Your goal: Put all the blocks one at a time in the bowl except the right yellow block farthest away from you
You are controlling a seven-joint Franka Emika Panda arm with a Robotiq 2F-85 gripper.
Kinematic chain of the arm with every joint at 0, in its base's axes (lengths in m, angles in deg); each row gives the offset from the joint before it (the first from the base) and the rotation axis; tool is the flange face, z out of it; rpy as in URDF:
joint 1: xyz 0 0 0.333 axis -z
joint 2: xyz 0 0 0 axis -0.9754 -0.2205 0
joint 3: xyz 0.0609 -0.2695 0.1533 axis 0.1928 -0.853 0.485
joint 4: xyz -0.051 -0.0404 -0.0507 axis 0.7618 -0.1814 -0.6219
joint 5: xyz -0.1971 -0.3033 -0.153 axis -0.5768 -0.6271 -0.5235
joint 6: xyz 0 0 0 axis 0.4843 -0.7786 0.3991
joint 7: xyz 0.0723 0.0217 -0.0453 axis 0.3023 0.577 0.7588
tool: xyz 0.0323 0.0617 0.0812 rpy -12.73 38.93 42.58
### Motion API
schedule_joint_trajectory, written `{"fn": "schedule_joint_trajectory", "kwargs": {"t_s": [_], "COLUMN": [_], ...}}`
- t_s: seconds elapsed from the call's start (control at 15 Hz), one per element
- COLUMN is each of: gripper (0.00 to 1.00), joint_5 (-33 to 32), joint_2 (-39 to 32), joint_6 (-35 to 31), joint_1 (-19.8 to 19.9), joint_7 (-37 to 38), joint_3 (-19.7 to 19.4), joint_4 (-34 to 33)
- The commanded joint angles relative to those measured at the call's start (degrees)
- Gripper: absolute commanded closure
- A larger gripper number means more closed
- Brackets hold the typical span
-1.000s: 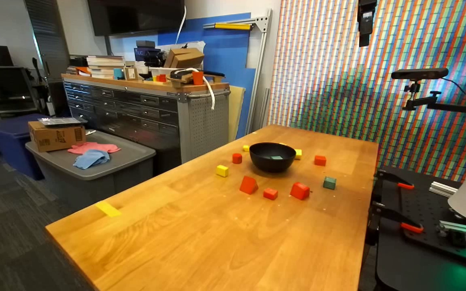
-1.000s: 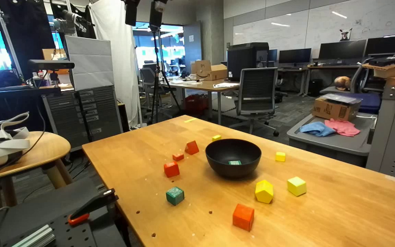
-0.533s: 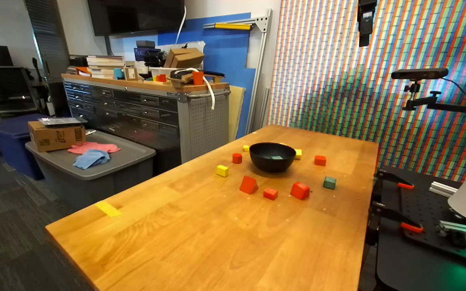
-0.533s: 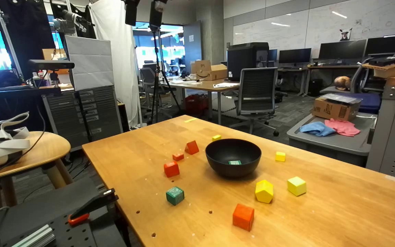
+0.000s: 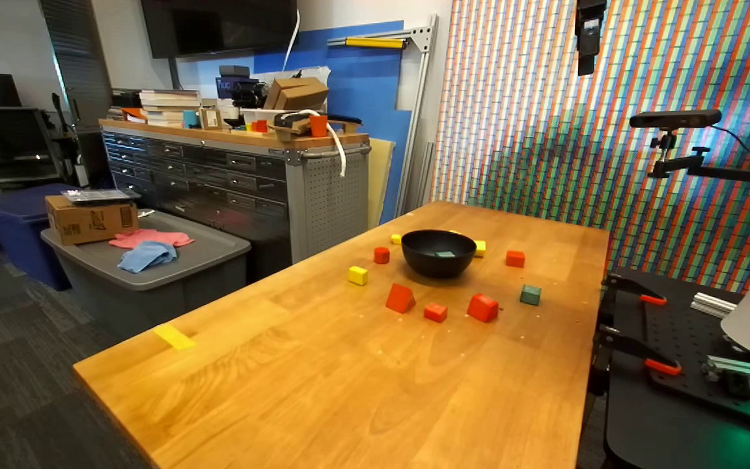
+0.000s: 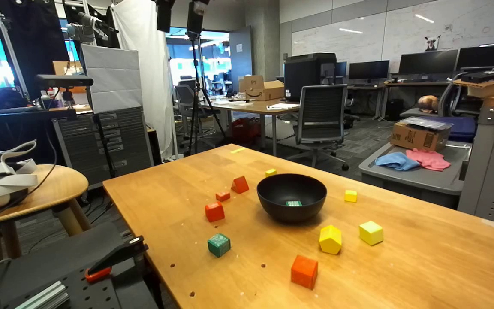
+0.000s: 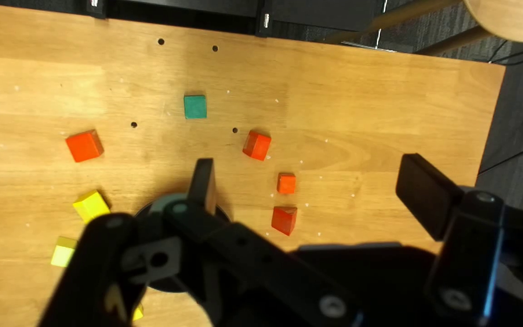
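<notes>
The black bowl stands on the wooden table with a green block inside it. Around it lie a green block, a red block, a yellow five-sided block and several other yellow blocks. Three red blocks lie in a row on one side. Another red block is beside the bowl, hidden behind it in the other view. My gripper is open and empty, high above the table. In the wrist view its finger covers much of the bowl. Its fingers show at the top of an exterior view.
The wooden table has a strip of yellow tape near one corner. A black mounting plate with clamps adjoins one table edge. A round stool with a white headset stands near the same edge.
</notes>
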Motion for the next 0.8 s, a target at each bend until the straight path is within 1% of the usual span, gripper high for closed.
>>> {"fn": "schedule_joint_trajectory", "kwargs": {"t_s": [0.0, 0.13, 0.33, 0.53, 0.6, 0.67, 0.73], "gripper": [0.0, 0.0, 0.0, 0.0, 0.0, 0.0, 0.0], "joint_5": [0.22, 0.23, 0.44, -3.01, -4.35, -5.8, -5.09], "joint_2": [-0.04, 0.97, -0.1, -1.17, -1.8, -2.29, -2.8], "joint_6": [0.18, -6.82, -16.88, -27.48, -30.04, -30.65, -27.0], "joint_1": [0.69, 1.65, 2.26, 2.56, 2.77, 2.76, 1.53], "joint_7": [-0.27, 4.08, 10.61, 16.51, 18.87, 20.04, 17.95], "joint_3": [0.53, 2.06, 4.48, 8.2, 9.36, 10.16, 9.24], "joint_4": [-0.14, 2.3, 5.51, 9.66, 10.85, 11.61, 10.87]}}
